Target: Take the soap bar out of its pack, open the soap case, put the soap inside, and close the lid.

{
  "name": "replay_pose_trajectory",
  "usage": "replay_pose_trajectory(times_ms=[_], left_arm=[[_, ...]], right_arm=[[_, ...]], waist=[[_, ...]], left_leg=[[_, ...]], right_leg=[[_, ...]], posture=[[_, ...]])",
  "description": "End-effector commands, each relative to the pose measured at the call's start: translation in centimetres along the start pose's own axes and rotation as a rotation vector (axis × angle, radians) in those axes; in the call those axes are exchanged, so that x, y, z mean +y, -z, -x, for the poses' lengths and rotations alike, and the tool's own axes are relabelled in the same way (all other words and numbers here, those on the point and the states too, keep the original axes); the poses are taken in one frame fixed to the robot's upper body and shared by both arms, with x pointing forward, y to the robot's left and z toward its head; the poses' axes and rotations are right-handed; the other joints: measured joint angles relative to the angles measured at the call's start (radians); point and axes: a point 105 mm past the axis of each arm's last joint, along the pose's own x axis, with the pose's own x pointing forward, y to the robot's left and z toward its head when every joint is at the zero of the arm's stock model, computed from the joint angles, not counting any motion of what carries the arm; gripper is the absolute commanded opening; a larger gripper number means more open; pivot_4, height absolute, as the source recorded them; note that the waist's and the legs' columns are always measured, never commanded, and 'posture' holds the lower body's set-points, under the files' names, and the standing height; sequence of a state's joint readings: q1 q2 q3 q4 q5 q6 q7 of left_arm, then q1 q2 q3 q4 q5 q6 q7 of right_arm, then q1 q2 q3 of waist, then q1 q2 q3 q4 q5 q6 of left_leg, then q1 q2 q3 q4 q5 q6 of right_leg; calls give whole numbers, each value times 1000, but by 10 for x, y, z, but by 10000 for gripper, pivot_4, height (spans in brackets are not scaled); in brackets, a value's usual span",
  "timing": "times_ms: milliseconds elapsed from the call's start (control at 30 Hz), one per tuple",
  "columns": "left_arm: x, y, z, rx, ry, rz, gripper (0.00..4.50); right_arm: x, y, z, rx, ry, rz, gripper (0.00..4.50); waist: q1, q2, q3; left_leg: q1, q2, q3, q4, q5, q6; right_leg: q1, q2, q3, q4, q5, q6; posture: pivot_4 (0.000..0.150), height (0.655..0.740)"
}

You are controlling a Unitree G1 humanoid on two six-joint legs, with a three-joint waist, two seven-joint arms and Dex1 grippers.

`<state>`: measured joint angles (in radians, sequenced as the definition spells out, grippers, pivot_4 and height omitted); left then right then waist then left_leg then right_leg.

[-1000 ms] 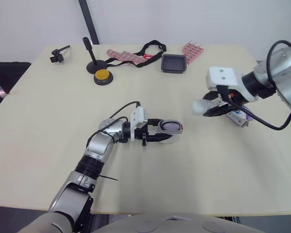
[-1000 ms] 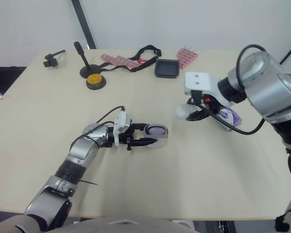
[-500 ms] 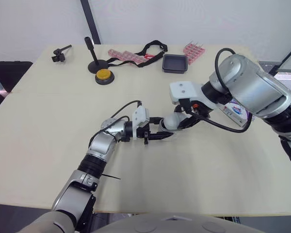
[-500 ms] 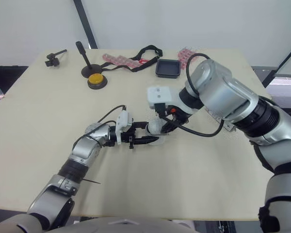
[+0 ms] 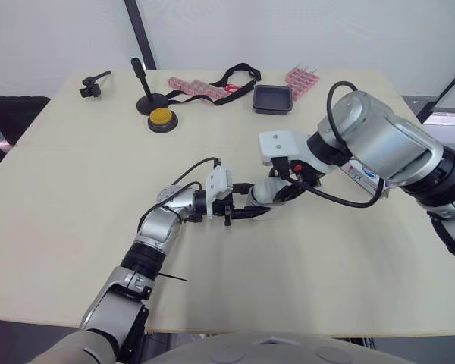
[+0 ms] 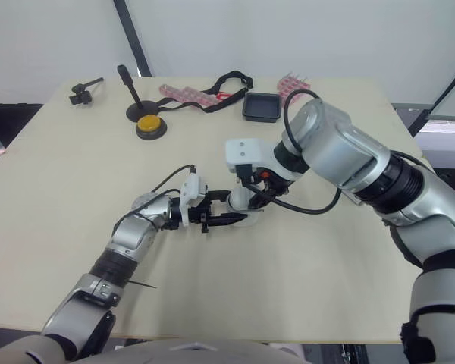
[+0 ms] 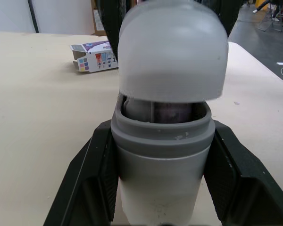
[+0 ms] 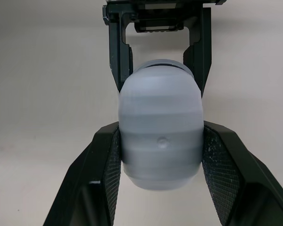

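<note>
My left gripper [image 5: 255, 211] is shut on the grey soap case base [image 7: 162, 155], holding it just above the middle of the table. A purple soap bar [image 7: 172, 112] lies inside the base. My right gripper [image 5: 277, 191] is shut on the translucent white lid [image 8: 161, 136] and holds it over the far end of the base, tilted, with a gap through which the soap shows. The lid [image 7: 172, 52] is just above the case rim. The opened soap pack [image 5: 369, 174] lies on the table to the right, behind my right arm.
Along the table's far edge are a black tray [image 5: 272, 98], pink racks [image 5: 301, 78], a black strap [image 5: 239, 74], a yellow button [image 5: 161, 118], a black stand [image 5: 144, 91] and a small black clamp [image 5: 93, 82].
My right gripper carried the lid left from beside the soap pack to the case in my left gripper, then settled slightly closer over it. The left gripper stayed in place.
</note>
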<state>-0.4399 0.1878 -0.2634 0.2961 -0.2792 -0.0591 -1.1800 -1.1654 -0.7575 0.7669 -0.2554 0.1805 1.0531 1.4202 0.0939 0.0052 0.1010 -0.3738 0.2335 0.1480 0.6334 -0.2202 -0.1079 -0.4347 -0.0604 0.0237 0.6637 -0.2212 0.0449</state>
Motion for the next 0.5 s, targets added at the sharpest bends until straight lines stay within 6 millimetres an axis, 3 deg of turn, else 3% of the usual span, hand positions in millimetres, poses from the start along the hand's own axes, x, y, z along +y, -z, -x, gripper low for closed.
replay_pose_trajectory(times_ms=[33, 500], left_arm=[[0, -2, 1, 3, -6, -24, 19396], [-1, -1, 1, 9, -4, -24, 19396]], right_arm=[[-4, -6, 4, 2, 38, 22, 19797], [-4, -5, -4, 7, 19, -5, 19797]], waist=[[0, 0, 0], [-2, 0, 0]], left_leg=[[0, 0, 0, 0, 0, 0], [0, 0, 0, 0, 0, -1]], right_leg=[[0, 0, 0, 0, 0, 0], [2, 0, 0, 0, 0, 0]], posture=[[1500, 7291], [1500, 7291]])
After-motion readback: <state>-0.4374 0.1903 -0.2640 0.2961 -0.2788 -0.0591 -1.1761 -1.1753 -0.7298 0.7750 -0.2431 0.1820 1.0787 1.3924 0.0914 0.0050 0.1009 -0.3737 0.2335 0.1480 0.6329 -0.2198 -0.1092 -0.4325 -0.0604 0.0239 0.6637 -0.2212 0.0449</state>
